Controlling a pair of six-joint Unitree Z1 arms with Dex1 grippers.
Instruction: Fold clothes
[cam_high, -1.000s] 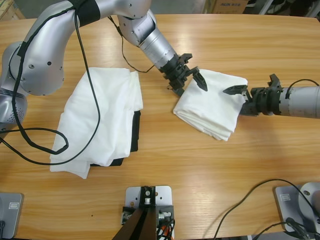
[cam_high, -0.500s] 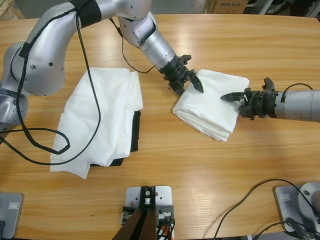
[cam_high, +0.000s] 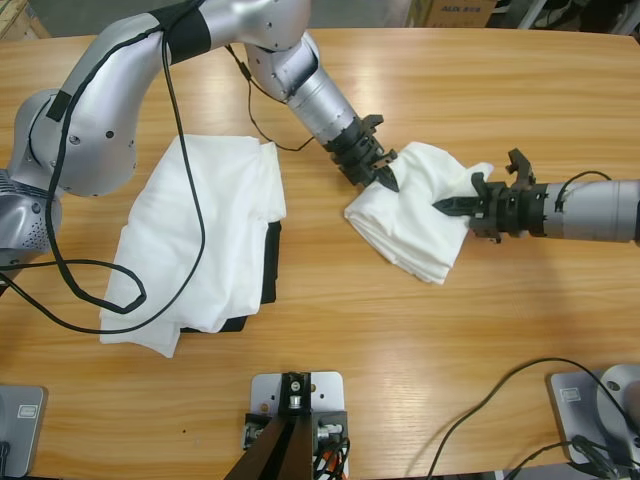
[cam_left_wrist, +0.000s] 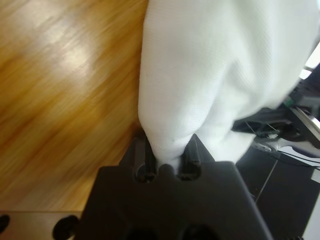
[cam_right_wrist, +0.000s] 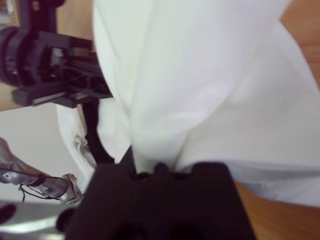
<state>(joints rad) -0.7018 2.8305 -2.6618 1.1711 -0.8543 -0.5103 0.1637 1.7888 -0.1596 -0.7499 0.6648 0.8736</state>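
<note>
High view: a folded white T-shirt (cam_high: 415, 215) is seen right of centre on the surface (cam_high: 400, 330), pinched at its upper left edge by the left tool (cam_high: 382, 172) and at its right edge by the right tool (cam_high: 455, 204). Both wrist views show the jaws clamped together on white cloth. A move of the folded shirt is judged to be in hand; next, both gripped edges would need to be carried together and laid flat. No print or label can be read. A second white garment (cam_high: 200, 250) lies left over something black (cam_high: 270, 265).
</note>
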